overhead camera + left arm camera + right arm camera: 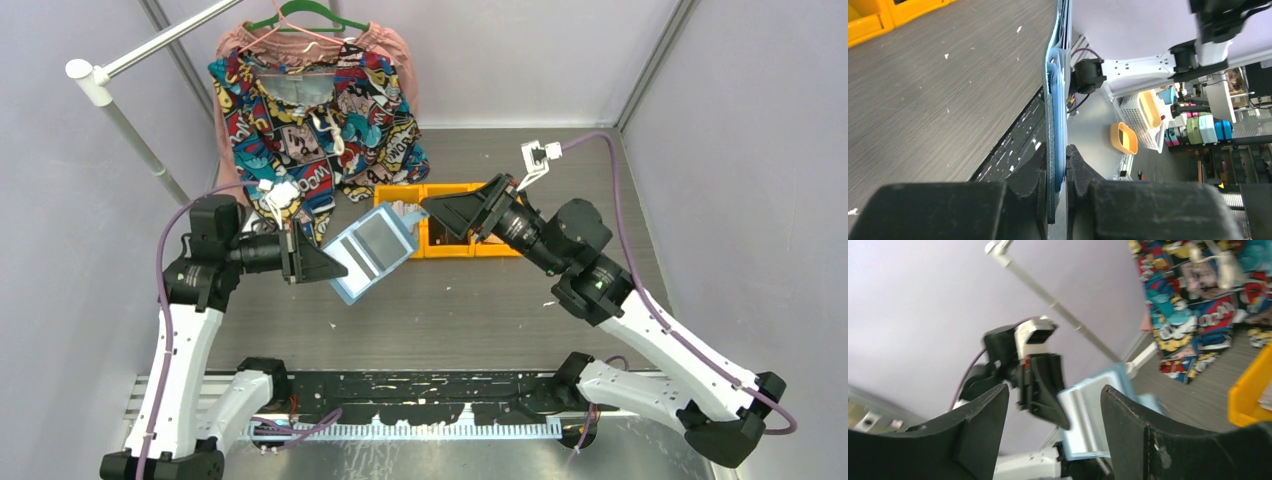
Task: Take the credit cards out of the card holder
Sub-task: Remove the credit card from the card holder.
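The card holder (368, 253), a teal-blue folding wallet, hangs open above the table with its light-blue inner side facing up. My left gripper (335, 268) is shut on its lower left edge. In the left wrist view the card holder (1054, 105) runs edge-on between the shut jaws of that gripper (1061, 167). My right gripper (430, 212) stands open just off the wallet's upper right corner, holding nothing. In the right wrist view its fingers (1055, 390) frame the card holder (1093, 415). Grey panels fill the sleeves; I cannot tell whether they are credit cards.
A row of orange bins (450, 245) stands behind the wallet, under my right gripper. A patterned pair of shorts hangs on a hanger at the back left, beside a white rail (120, 90). Grey walls close in on both sides.
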